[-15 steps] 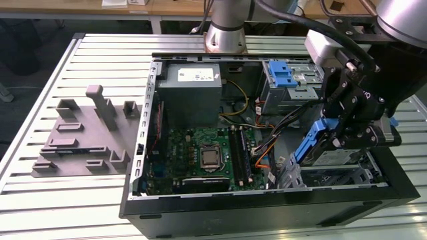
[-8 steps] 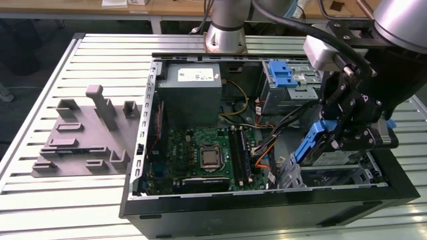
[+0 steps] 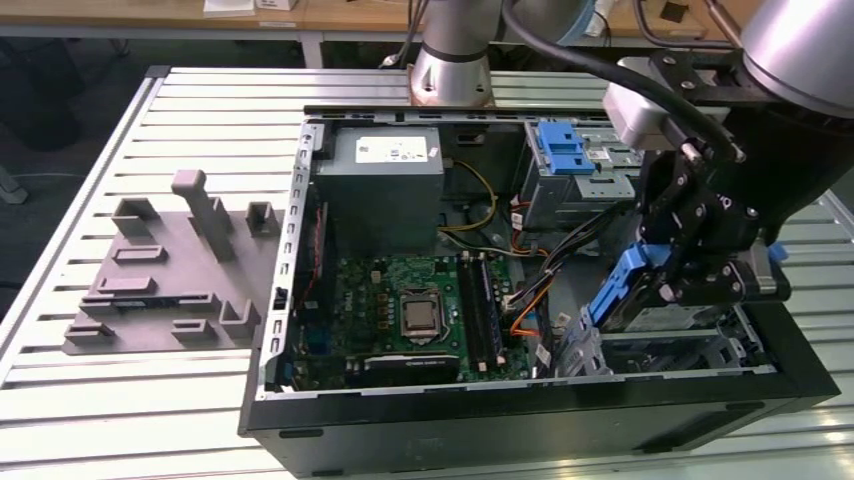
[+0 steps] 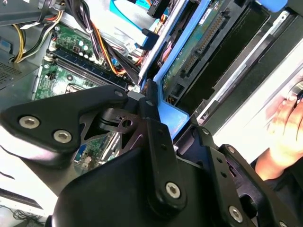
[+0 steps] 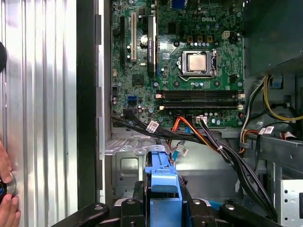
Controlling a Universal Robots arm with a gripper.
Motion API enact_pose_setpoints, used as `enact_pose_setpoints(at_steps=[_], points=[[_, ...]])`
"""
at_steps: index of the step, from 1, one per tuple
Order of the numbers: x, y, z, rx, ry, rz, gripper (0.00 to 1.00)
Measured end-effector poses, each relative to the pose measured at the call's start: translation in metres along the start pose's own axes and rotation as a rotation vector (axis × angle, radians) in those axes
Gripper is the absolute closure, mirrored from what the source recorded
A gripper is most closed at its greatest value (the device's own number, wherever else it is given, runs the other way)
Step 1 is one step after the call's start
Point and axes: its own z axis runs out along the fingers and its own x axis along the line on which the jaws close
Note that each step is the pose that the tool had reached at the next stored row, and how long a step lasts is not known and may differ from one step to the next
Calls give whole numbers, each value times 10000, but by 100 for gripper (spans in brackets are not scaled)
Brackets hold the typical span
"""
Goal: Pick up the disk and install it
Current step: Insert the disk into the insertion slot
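- Your gripper is clamped on the disk. In the first wrist view its black fingers press in on either side of the disk's blue rail.
- In the exterior view the disk stands on edge and tilted, with the blue rail facing the motherboard. It is inside the open computer case, at the exterior view's right.
- The disk is just above the silver drive bay in the case's near right corner. You cannot tell from these views whether it touches the bay.
- In the second wrist view the disk's underside faces the camera, showing a green circuit board and a long black connector.
- A bundle of black, orange and yellow cables runs between the motherboard and the bay, close beside the disk.
- The grey metal box sits at the far side of the case. The silver cage with the blue latch is to its right in the exterior view, well apart from the disk.
- The case stands on a slatted metal table. A grey moulded fixture lies on the table beside the case, at the exterior view's left.
- A person's hand is over the slats, outside the case wall.
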Motion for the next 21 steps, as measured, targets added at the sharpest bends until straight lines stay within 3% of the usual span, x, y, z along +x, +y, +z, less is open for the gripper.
enact_pose_setpoints(at_steps=[21], points=[[4, -2, 133, -1, -7, 0, 64]])
